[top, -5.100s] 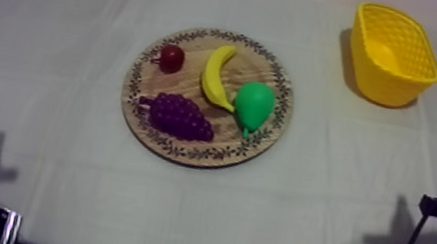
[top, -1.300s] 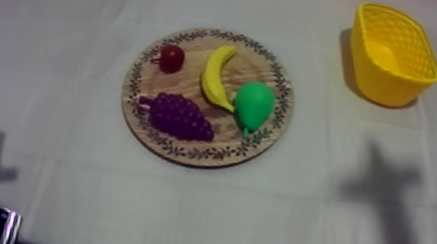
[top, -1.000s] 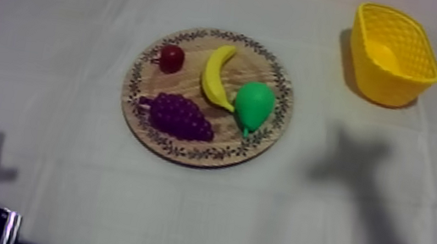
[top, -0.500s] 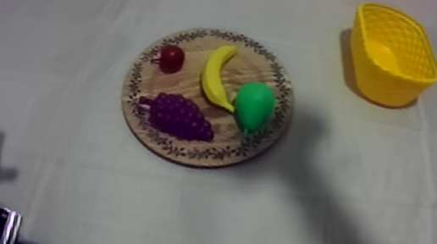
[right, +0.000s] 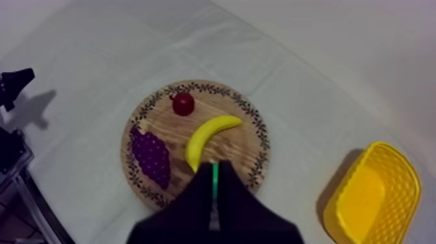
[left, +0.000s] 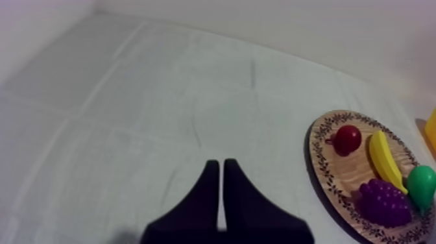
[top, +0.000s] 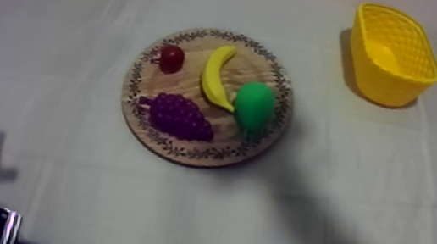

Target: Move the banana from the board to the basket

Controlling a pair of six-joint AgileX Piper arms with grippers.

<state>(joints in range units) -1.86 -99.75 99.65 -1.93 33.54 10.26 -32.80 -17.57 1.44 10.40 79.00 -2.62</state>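
R gripper (right: 215, 167): fingers pressed together into a narrow wedge w/ only a hairline slit btw them, nothing pinched. It hangs above the board (right: 254, 121). Its tips are over the pear (top: 254, 107), and a green sliver shows thru the slit. The tips are also just beside one end of the banana (right: 207, 137). Can't tell from the wrist view whether they touch either.

L gripper (left: 217, 163): fingers likewise pressed together, holding nothing. It's low over bare cloth (left: 130, 110), well apart from the board, at the table's left side.

Banana lies flat on the board, curved, btw the red fruit (top: 170, 58) and the pear, touching or nearly touching the pear. Grapes (top: 178, 116) lie on the board's near part, beside the pear.

Basket (top: 393, 56) stands upright, opening up, at the table's far right, well apart from the board.

In the top view a soft shadow (top: 296, 189) dims the pear, the board's right rim and the cloth next to it.
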